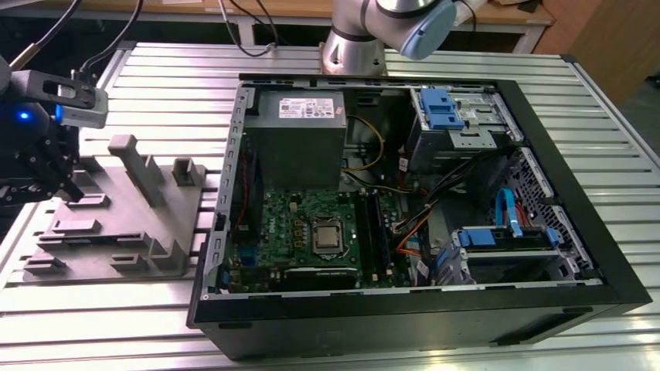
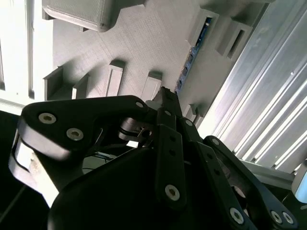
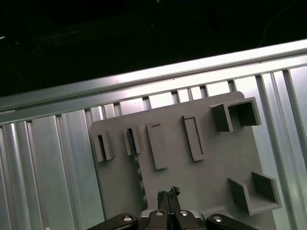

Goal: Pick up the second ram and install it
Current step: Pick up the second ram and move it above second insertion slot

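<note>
The second ram [image 2: 191,56] stands on edge in the grey fixture tray [image 1: 119,232], a thin blue-green board with dark chips, held by two small slots. In the first wrist view the ram [image 3: 138,175] is a thin dark line running from a slot toward the tray's near edge. My gripper [image 1: 46,174] hovers over the tray's end at the exterior view's left. Its fingertips [image 3: 168,193] lie together, shut on nothing, just beside the ram's near end. In the second wrist view the gripper [image 2: 166,93] tips sit close to the ram's lower end.
The open computer case [image 1: 577,255] lies to the exterior view's right of the tray on a ribbed metal table [image 1: 154,85]. Inside are the green motherboard [image 1: 294,232], a power supply [image 1: 299,124] and blue drive cages [image 1: 438,108]. Upright posts [image 1: 139,166] rise from the tray.
</note>
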You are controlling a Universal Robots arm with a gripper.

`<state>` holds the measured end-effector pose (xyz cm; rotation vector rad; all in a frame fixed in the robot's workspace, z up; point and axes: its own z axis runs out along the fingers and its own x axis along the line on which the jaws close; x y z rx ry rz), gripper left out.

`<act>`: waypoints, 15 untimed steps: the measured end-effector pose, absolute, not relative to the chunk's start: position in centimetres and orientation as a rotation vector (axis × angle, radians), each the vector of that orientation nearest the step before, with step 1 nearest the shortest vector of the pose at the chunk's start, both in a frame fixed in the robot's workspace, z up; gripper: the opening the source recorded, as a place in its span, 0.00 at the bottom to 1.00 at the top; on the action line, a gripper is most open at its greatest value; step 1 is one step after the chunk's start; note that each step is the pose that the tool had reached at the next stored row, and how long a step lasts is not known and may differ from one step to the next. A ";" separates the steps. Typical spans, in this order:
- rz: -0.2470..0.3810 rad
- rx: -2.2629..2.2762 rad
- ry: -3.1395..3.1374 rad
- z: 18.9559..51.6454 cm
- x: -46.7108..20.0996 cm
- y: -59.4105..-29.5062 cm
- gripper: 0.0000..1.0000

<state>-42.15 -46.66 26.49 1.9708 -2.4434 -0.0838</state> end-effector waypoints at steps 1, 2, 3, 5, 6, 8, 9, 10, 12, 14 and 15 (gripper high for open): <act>-0.084 1.973 -2.442 26.4 -42.1 -46.7 0.10; -0.084 1.978 -2.438 26.3 -42.1 -46.7 0.10; -0.084 1.987 -2.430 26.3 -42.2 -46.7 0.10; -0.083 2.013 -2.408 26.1 -42.1 -46.7 0.10; -0.083 2.026 -2.397 26.0 -42.1 -46.7 0.10; -0.084 2.050 -2.375 25.9 -42.1 -46.7 0.10; -0.084 2.059 -2.367 25.8 -42.1 -46.7 0.10; -0.084 2.068 -2.358 25.7 -42.1 -46.8 0.10; -0.084 2.087 -2.341 25.5 -42.1 -46.9 0.10; -0.084 2.105 -2.325 25.4 -42.1 -47.0 0.10; -0.083 2.114 -2.316 25.3 -42.1 -47.0 0.10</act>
